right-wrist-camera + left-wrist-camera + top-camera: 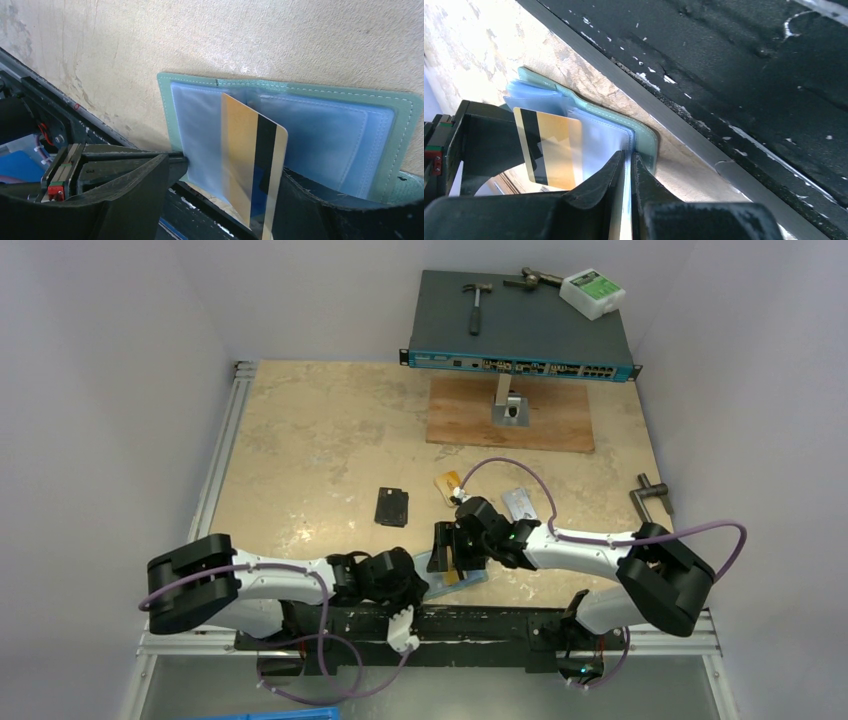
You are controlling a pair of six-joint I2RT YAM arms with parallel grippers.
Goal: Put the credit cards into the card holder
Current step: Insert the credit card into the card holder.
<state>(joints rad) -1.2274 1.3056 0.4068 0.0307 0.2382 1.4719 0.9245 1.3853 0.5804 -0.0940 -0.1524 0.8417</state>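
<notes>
**Orange card (240, 150) partly entered in the card holder (400, 115), which lies open at the table's (300, 35) near edge.**

The left gripper (628, 160) is clamped on a clear sleeve (599, 145). The right gripper (234, 172) is spread wide astride the card, and no firm hold is shown. If it is pushed askew, the card may tip out or the sleeve may buckle. The pinch is shown by both wrist views, and a grey card (520, 503) lying farther back only from above.

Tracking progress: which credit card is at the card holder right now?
The gold card with the black stripe, standing tilted at the open card holder; the silver card lies flat on the table farther out.
</notes>
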